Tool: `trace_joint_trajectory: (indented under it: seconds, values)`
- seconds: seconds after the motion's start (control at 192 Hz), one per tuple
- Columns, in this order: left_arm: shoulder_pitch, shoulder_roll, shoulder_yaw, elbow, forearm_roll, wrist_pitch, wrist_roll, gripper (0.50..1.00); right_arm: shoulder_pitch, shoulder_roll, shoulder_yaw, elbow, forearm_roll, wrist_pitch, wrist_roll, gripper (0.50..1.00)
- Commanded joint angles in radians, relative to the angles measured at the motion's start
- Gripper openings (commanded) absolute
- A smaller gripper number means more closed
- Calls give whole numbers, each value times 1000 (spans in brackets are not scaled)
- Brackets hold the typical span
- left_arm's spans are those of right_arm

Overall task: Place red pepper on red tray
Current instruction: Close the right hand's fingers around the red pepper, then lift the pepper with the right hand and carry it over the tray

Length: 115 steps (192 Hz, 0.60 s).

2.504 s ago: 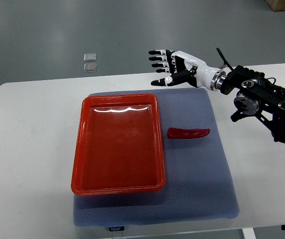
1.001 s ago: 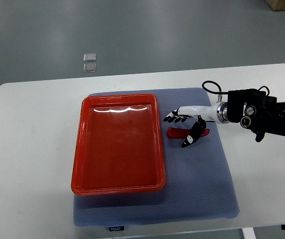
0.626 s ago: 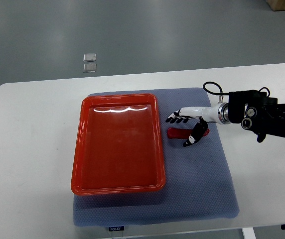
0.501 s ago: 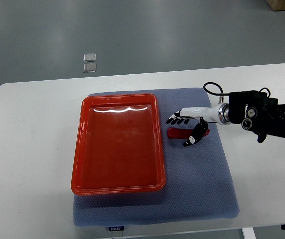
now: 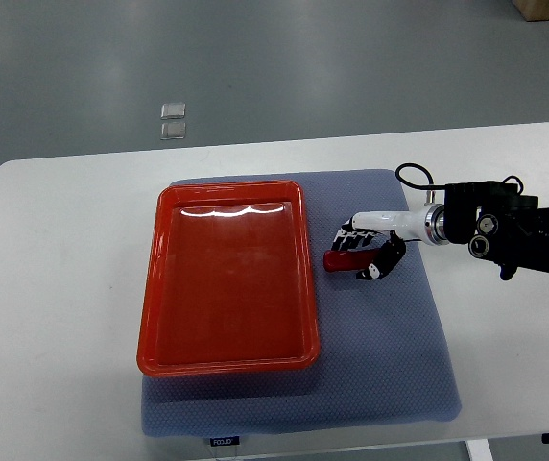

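The red pepper lies on the blue-grey mat, just right of the red tray. Only its left end shows; the rest is under my right hand. The right arm comes in from the right edge. The fingers curl down over the pepper's far side and the thumb presses on its near side, so the hand is closed on the pepper, which still rests on the mat. The tray holds nothing. The left hand is out of view.
The mat and tray sit on a white table. Two small clear squares lie on the grey floor beyond the table's far edge. A black cable loops at the right wrist.
The right hand came down from the mat's far right corner to the pepper. In the last half second its fingers curled closed around the pepper. The pepper has not moved.
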Motion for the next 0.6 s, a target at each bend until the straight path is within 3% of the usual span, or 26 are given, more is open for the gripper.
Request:
trace_joint_trajectory:
  seconds: [0.0, 0.083, 0.156, 0.355, 0.595]
  values:
    - [0, 0, 0, 0, 0, 0, 0, 1000, -4, 0, 0, -1, -5, 0, 1, 643]
    - [0, 0, 0, 0, 0, 0, 0, 1000, -4, 0, 0, -1, -14, 0, 3, 552]
    - [0, 0, -1, 0, 0, 0, 0, 1000, -4, -3, 1, -1, -28, -2, 4, 511]
    - [0, 0, -1, 0, 0, 0, 0, 1000, 22, -41, 17, 0, -16, 1, 6, 500]
    - [0, 0, 2, 0, 0, 0, 0, 1000, 165, -28, 15, -1, 15, 12, 6, 500]
